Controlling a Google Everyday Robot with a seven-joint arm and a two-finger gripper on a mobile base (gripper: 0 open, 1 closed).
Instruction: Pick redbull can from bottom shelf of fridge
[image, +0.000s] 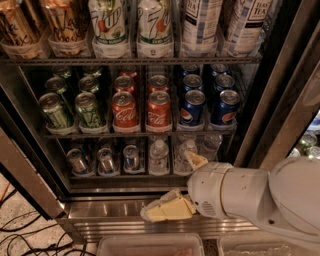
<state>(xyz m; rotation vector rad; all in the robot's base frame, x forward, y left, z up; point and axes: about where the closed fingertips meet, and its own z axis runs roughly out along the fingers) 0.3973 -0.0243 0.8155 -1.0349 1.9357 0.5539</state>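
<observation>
Break room or shop: stocked commercial drinks fridge (125, 212), loose cables (22, 240) on floor (12, 207) left of it. Gripper (181, 186) at fridge's sill, fingers apart.

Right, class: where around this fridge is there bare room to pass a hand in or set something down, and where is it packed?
Bare: the steel sill under the bottom shelf, left of the open gripper; also the dark gap above the slim cans. Crowded: the soda-can rack and the bottle shelf above.
</observation>
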